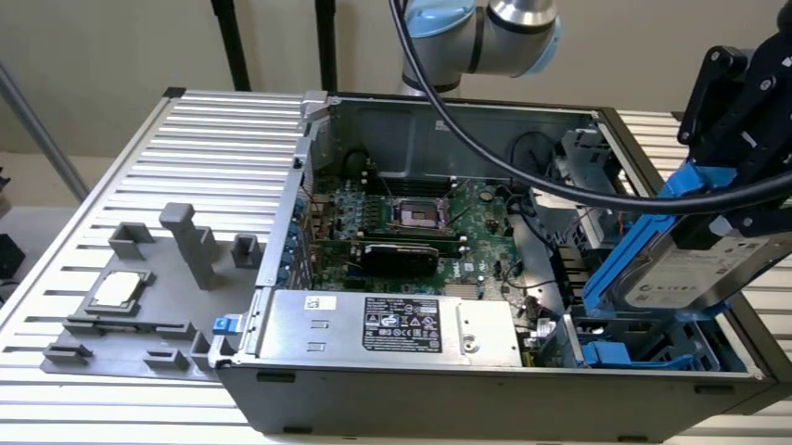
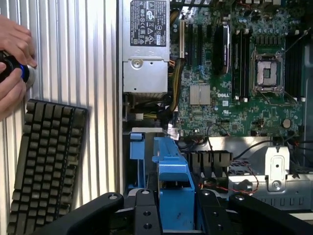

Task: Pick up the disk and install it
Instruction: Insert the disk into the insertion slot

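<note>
Disk (image 1: 693,273) clamped in tool (image 1: 733,218), tilted above drive bay (image 1: 637,345), seemingly not seated.

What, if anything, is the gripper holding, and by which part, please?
The gripper holds the disk by the upper end of its blue carrier, tilted above the open computer case.

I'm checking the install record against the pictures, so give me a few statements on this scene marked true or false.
1. The tool grips the disk by its blue carrier. True.
2. The disk lies flat in its bay. False: it is held tilted over the case at the exterior view's right.
3. A small silver chip sits on the grey fixture outside the case. True.
4. The keyboard lies inside the case. False: it lies on the slatted table beside it.
</note>
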`<action>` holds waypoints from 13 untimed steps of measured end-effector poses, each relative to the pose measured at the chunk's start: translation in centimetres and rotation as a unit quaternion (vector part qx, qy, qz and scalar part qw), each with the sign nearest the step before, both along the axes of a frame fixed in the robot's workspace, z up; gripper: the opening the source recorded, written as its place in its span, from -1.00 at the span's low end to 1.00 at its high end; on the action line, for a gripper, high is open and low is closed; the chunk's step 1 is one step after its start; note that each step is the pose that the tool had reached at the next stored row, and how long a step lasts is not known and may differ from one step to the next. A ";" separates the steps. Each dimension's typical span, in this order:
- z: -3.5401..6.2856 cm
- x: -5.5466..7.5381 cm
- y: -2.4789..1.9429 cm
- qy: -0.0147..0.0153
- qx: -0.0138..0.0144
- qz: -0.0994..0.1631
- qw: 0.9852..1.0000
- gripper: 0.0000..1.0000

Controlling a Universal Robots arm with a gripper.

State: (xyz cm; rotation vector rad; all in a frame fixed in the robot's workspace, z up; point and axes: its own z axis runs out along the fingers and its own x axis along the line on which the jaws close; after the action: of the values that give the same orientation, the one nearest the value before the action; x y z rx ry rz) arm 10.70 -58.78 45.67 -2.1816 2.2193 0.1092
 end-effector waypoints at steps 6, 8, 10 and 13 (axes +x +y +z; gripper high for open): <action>-0.52 0.0 -0.46 0.003 0.000 0.004 1.000 -0.35; -0.76 0.0 -0.50 0.003 0.000 0.004 1.000 -0.35; -0.96 0.0 -0.53 0.003 0.000 0.004 1.000 -0.35; -1.22 0.0 -0.57 0.003 0.000 0.004 1.000 -0.35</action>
State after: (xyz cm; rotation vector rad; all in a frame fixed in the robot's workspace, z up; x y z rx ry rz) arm 10.70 -59.36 44.45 -2.1929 2.2146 0.1163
